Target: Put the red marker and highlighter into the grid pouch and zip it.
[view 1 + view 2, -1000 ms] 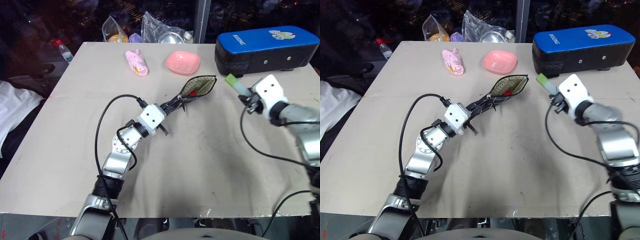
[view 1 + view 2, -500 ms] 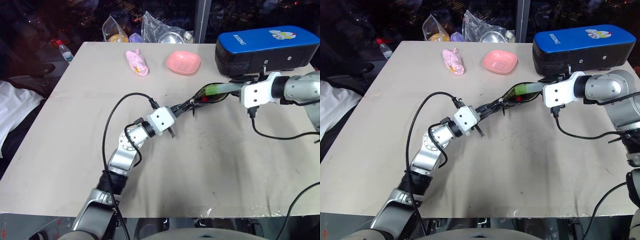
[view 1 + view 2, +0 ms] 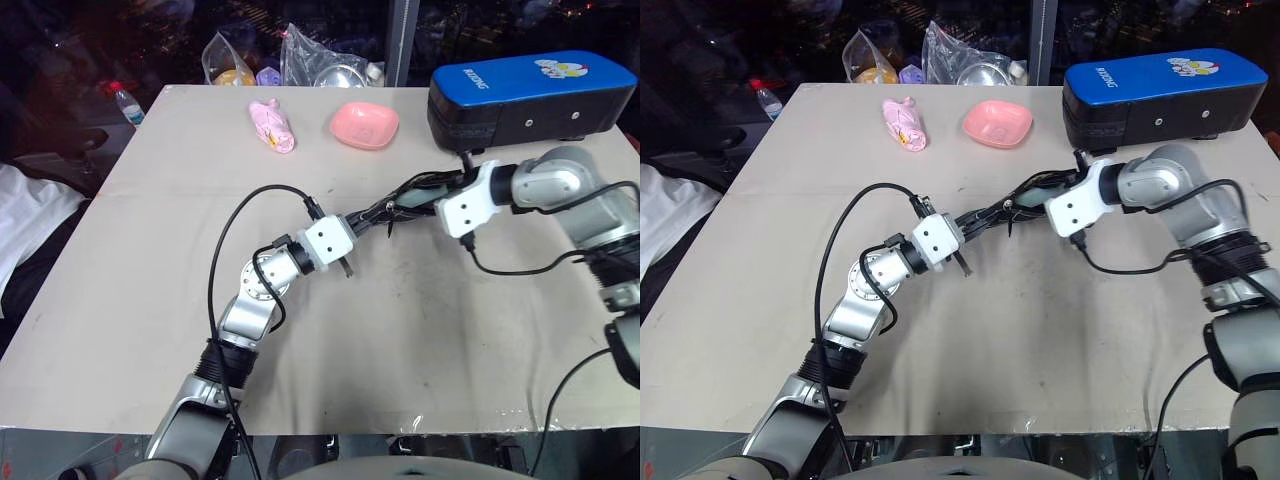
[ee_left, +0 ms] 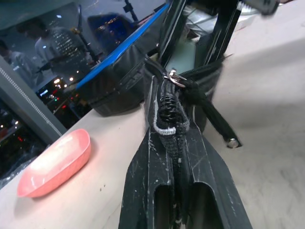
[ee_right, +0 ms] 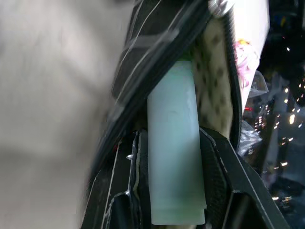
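Left end effector (image 4: 178,200) pinches the grid pouch's (image 4: 164,107) fabric end; right end effector (image 5: 174,191) grips the chunky translucent highlighter (image 5: 172,157).

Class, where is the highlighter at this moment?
The highlighter sits between the right gripper's fingers, its front end pushed into the open mouth of the grid pouch, right of table centre, before the blue-and-black case.
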`<state>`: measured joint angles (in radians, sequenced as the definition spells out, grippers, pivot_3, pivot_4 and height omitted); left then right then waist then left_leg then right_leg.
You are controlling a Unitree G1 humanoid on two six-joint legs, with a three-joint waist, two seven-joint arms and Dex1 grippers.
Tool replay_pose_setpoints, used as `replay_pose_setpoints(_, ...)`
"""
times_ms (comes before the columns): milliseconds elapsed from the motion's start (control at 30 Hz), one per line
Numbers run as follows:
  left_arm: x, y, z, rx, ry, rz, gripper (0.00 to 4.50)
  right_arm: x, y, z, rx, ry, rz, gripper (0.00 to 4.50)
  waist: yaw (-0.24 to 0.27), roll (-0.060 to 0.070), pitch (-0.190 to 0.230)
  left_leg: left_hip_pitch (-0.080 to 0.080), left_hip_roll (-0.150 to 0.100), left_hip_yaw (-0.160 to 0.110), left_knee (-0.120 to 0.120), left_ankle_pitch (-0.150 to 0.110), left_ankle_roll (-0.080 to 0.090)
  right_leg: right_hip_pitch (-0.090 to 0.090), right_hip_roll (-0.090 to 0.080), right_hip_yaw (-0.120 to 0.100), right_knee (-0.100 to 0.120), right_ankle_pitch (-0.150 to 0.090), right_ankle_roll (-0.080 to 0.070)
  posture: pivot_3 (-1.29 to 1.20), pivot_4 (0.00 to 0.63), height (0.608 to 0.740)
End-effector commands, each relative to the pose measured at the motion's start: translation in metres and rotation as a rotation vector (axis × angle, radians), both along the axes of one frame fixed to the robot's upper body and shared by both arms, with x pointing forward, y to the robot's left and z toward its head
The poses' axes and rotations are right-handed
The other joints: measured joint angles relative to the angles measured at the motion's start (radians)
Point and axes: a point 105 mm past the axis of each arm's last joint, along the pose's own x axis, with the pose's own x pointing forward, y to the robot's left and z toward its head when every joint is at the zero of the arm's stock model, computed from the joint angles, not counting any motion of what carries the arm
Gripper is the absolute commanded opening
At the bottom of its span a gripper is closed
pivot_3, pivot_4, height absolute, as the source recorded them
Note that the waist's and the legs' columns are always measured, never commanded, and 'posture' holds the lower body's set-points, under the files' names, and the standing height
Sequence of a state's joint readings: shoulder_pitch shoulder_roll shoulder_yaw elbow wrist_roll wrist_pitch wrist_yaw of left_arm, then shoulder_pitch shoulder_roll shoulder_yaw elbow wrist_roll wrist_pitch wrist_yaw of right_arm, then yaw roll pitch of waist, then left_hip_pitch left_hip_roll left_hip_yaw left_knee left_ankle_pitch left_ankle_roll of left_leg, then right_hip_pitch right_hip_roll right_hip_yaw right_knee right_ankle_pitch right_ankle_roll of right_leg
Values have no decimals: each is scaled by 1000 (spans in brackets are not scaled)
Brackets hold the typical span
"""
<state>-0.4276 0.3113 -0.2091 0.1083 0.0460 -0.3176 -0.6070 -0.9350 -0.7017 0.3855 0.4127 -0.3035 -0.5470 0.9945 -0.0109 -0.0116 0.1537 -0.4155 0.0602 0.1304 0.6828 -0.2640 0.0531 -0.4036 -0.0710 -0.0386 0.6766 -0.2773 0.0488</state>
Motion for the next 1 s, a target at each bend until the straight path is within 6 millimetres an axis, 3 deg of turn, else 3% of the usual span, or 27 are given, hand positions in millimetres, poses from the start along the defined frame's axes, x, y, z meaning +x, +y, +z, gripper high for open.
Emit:
replay_pose_setpoints(33,-6,-7,12,-18,-50,-30,0,3,1,14,54,-19,-12,788,3,1,0,0,0,0,0,0,0,0,0,0,0,0,0,0,150,740)
replay_pose_setpoints(200,-5,-6,12,-35,-44,-15,0,7,-5,20,73,-4,-39,3102,2,1,0,0,0,0,1,0,0,0,0,0,0,0,0,0,150,740)
replay_pose_setpoints(267,-4,-5,11,-41,-40,-7,0,6,-13,31,117,1,-63,4225,1,1,0,0,0,0,1,0,0,0,0,-1,0,0,0,0,150,740)
replay_pose_setpoints(500,-4,-3,8,-55,-22,11,0,-7,-45,82,420,131,-186,4225,5,2,1,0,0,-3,0,0,0,0,0,0,0,0,0,0,150,740)
replay_pose_setpoints(633,-4,-4,6,-60,-13,11,0,-30,-48,99,689,355,-245,4225,5,2,1,0,2,-4,0,0,0,0,0,-1,1,0,0,0,150,740)
replay_pose_setpoints(667,-4,-5,5,-62,-11,7,0,-42,-44,94,744,473,-253,4225,6,2,1,-1,2,-4,0,0,0,0,0,-1,1,0,0,0,150,740)
replay_pose_setpoints(767,-4,-9,5,-64,-6,-7,0,-86,-28,54,747,863,-277,4225,14,1,1,-1,2,-6,0,0,0,0,-1,-2,0,0,-1,0,150,740)
replay_pose_setpoints(833,-4,-11,4,-63,0,-17,0,-101,-20,27,745,1036,-351,4225,19,1,1,-2,2,-7,0,0,1,1,-2,-2,0,0,-1,0,150,740)
replay_pose_setpoints(1000,-7,-17,2,-60,13,-52,0,-88,-15,-15,826,1076,-584,4225,18,1,1,-1,0,-8,1,-1,2,0,-2,-1,1,1,-2,0,150,740)
